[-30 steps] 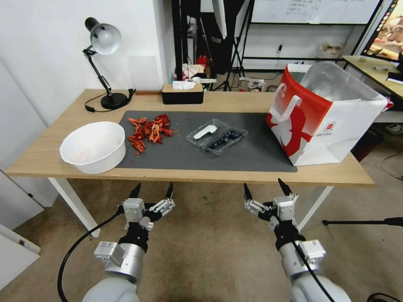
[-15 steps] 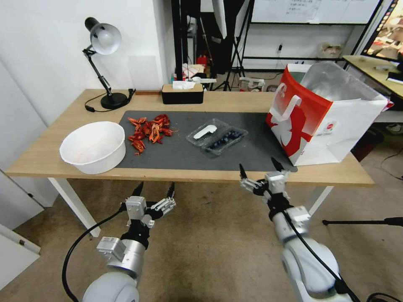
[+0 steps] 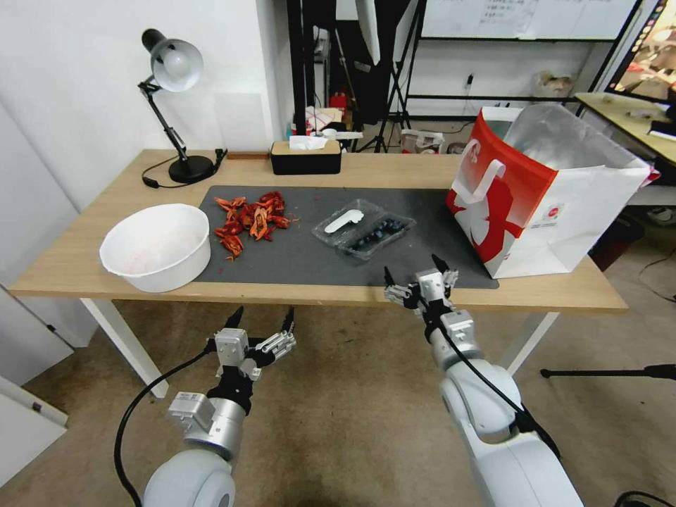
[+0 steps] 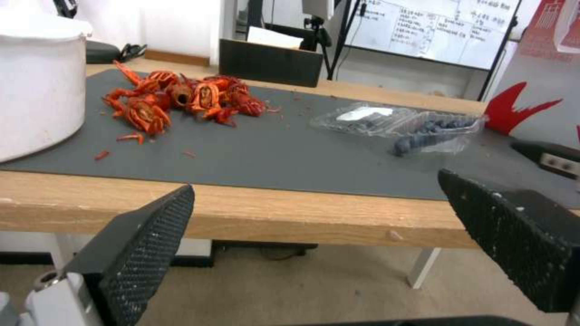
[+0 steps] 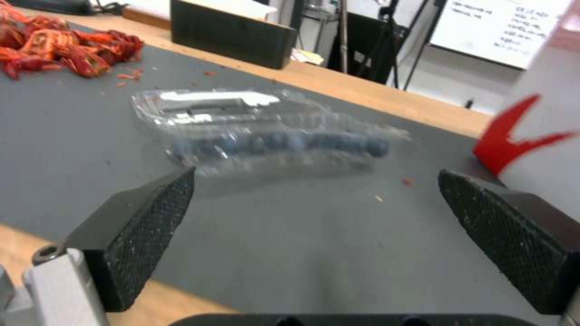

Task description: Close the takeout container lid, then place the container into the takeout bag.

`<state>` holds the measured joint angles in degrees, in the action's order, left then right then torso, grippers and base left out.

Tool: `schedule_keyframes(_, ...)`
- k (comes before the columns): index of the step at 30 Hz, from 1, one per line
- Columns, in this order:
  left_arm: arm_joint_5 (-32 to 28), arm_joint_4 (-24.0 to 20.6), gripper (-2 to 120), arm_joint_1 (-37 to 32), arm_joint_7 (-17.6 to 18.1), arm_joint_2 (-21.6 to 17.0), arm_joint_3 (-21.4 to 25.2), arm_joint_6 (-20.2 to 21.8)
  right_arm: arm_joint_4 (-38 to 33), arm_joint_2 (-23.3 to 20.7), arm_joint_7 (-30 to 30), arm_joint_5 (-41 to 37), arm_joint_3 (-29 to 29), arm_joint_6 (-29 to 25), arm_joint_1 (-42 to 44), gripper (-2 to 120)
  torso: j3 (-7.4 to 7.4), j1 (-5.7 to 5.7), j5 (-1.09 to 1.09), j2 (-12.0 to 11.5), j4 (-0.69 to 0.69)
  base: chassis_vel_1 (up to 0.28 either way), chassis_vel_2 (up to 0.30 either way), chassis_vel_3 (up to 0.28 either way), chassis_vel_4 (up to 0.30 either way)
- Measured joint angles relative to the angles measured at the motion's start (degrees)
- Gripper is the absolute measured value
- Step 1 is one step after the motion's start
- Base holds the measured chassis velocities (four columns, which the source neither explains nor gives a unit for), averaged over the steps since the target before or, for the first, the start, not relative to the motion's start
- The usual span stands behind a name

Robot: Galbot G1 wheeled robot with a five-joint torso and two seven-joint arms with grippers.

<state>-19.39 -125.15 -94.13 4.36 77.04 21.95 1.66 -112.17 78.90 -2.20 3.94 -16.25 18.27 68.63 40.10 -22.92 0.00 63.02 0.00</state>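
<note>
1. Reaching forward in the head view, the right gripper [image 3: 416,273] has moved forward to the table's front edge, jaws spread wide and empty. The container [image 3: 379,234] lies open on the mat at its 11 o'clock, the takeout container lid [image 3: 343,220] flat beside it; the takeout bag [image 3: 546,190] stands at 2 o'clock.
2. Left wrist view: the left gripper [image 4: 314,231] hangs back, wide apart, holding nothing.
3. Right wrist view: the container [image 5: 278,142] sits dead ahead at 12 o'clock, so lid-closing looks imminent.

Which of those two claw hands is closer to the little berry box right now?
The right gripper, open at the table's front edge just short of the container of berries. The left gripper, also open, hangs back, farther from it.
</note>
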Motion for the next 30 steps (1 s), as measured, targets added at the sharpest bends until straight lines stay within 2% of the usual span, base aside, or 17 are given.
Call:
schedule_keyframes(17, -1.14, 0.21, 100, -0.16, 0.04, -0.10, 0.94, -0.42, 8.07, 4.67, -2.03, 5.09, 6.66, 5.86, -8.28, 100, 0.00, 0.01, 0.00, 0.00, 0.00, 0.000, 0.000, 0.000, 0.000)
schedule_keyframes(30, -1.42, 0.63, 100, 0.01, 0.14, -0.08, 1.12, -0.94, 10.47, 6.33, -5.52, 6.04, 7.35, 8.26, -10.39, 100, 0.00, 0.01, 0.00, 0.00, 0.00, 0.000, 0.000, 0.000, 0.000)
